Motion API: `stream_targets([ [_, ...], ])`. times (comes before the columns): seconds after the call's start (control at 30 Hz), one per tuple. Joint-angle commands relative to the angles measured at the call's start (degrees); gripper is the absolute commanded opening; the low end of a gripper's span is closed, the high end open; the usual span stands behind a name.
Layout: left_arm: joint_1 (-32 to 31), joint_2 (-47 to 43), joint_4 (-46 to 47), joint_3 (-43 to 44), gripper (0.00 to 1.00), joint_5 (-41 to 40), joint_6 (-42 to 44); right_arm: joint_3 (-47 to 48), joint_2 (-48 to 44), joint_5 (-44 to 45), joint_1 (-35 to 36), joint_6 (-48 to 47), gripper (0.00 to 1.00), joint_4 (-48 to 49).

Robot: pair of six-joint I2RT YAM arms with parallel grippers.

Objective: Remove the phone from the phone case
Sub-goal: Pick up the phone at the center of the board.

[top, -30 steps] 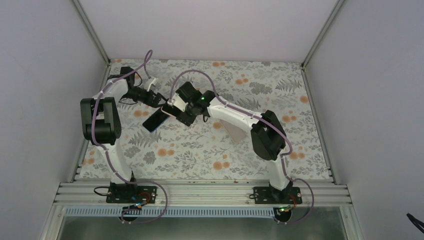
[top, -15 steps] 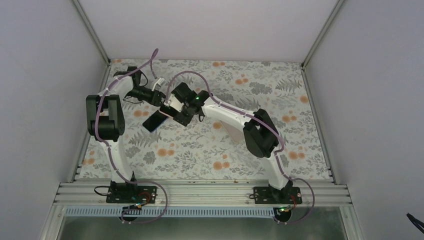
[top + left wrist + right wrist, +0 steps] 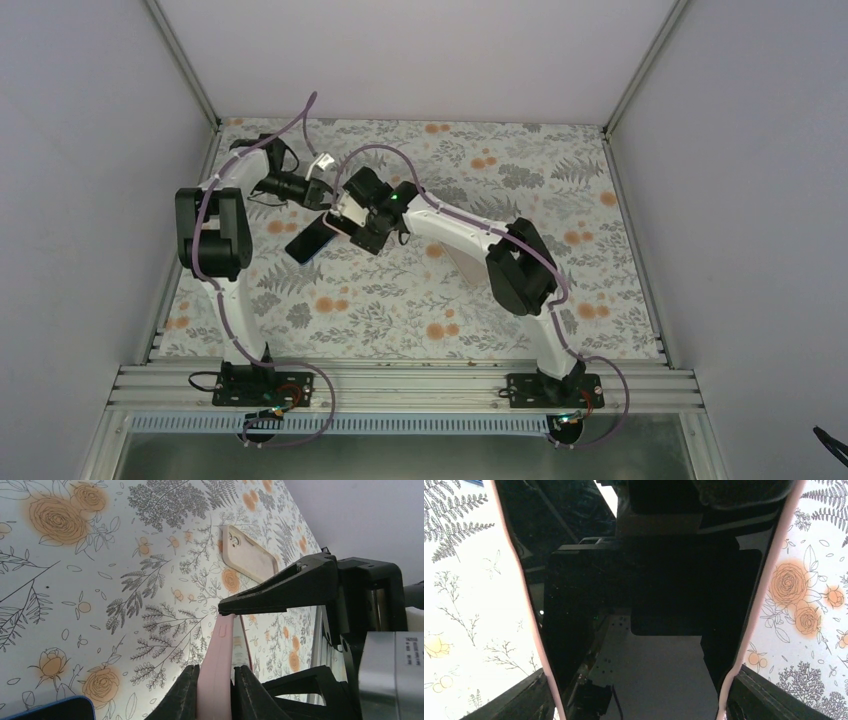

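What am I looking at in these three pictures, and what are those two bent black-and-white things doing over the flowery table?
Those are two robot arms, the left arm and the right arm, bolted at the table's near edge. One picture looks down from a fixed camera above. The other two come from small cameras on each wrist. Each arm ends in a two-finger end effector. The right end effector clamps a phone across its width, and the phone sits in a pink phone case. The left end effector pinches that case's edge, probably to take over the cased phone. On the flowered table lie a spare beige case and a dark blue-edged slab, perhaps another phone.
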Motion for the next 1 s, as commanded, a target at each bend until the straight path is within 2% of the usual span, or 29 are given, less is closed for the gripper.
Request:
stream_targets([
  [0.0, -2.9, -0.7, -8.7, 1.1, 0.02, 2.1, 9.9, 2.4, -1.9, 1.3, -1.8, 0.2, 0.63, 7.1],
  [0.07, -3.3, -0.9, -11.6, 2.7, 0.02, 2.5, 14.2, 1.4, -3.5, -1.9, -2.5, 0.2, 0.80, 5.4],
  [0.13, -3.8, -2.1, -11.6, 3.6, 0.02, 1.4, 16.0, -0.1, -6.7, -9.1, -4.1, -1.8, 0.98, 2.5],
  [0.17, -4.3, -2.9, -11.7, 4.2, 0.02, 0.7, 16.9, -1.5, -8.9, -12.8, -5.2, -2.8, 1.00, 1.8],
  [0.27, -5.8, -4.7, -11.7, 5.9, 0.02, -1.3, 19.0, -5.4, -15.0, -22.0, -8.4, -5.8, 1.00, -1.1],
  [0.37, -7.1, -6.5, -11.7, 7.6, 0.02, -1.7, 20.8, -8.3, -20.0, -27.7, -12.2, -8.1, 1.00, -3.6],
  [0.53, -9.9, -11.7, -11.7, 9.0, 0.02, -2.4, 25.6, -12.3, -24.9, -39.2, -21.7, -14.7, 1.00, -7.5],
  [0.63, -10.4, -13.4, -11.6, 10.9, 0.02, -0.1, 27.0, -16.5, -26.7, -40.9, -22.4, -18.2, 1.00, -8.2],
  [0.8, -11.2, -15.0, -11.6, 12.1, 0.02, 2.0, 27.8, -24.4, -30.4, -38.1, -22.4, -18.6, 1.00, -0.4],
  [0.97, -12.0, -15.8, -11.7, 11.1, 0.02, 2.1, 27.7, -24.0, -28.5, -36.5, -22.5, -17.6, 1.00, 1.5],
])
